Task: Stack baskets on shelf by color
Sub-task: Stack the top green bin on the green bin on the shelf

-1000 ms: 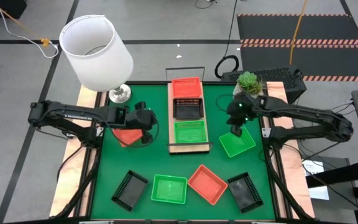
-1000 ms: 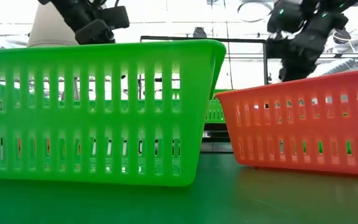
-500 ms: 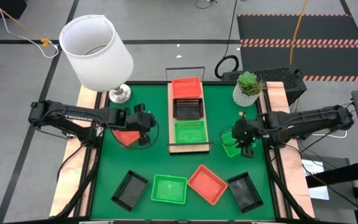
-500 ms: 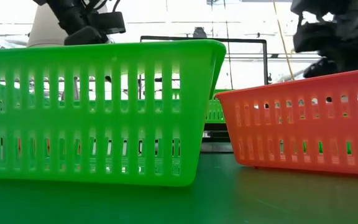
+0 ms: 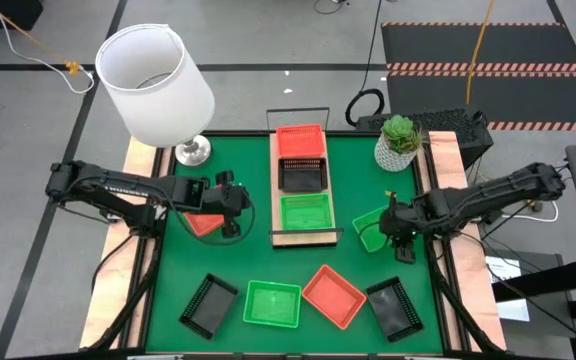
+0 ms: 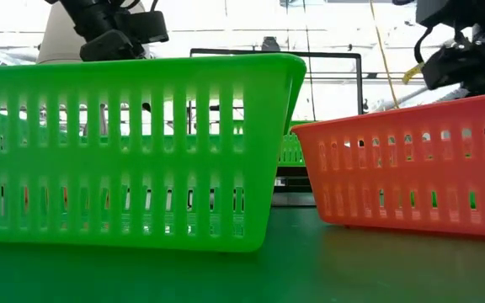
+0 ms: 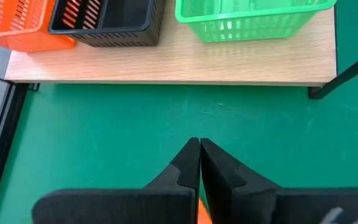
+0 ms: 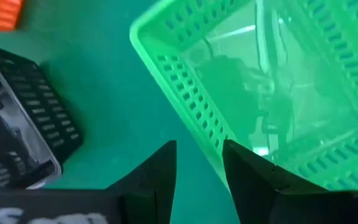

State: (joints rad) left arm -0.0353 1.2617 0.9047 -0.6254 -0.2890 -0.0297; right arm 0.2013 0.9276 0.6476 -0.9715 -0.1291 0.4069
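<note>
The shelf is a wood plank that carries an orange basket, a black basket and a green basket in a row. My left gripper is shut left of the shelf, and an orange basket shows beside it. My right gripper is open at the right side of a loose green basket on the mat. Its fingers stand on either side of that basket's slatted wall. I cannot tell whether they touch it. My left gripper is shut on nothing, above the orange basket. Only a sliver of it shows, far back between the fingers. The gripper hides which part that is. The fingers slant down toward the shelf.
Along the mat's near edge lie a black basket, a green one, an orange one and another black one. A white lamp stands at the far left and a potted plant at the far right.
My right gripper has swung from the far side of the loose green basket toward the table's near right and has tipped further down. It now stands at that basket's right side. The basket lies about where it was.
</note>
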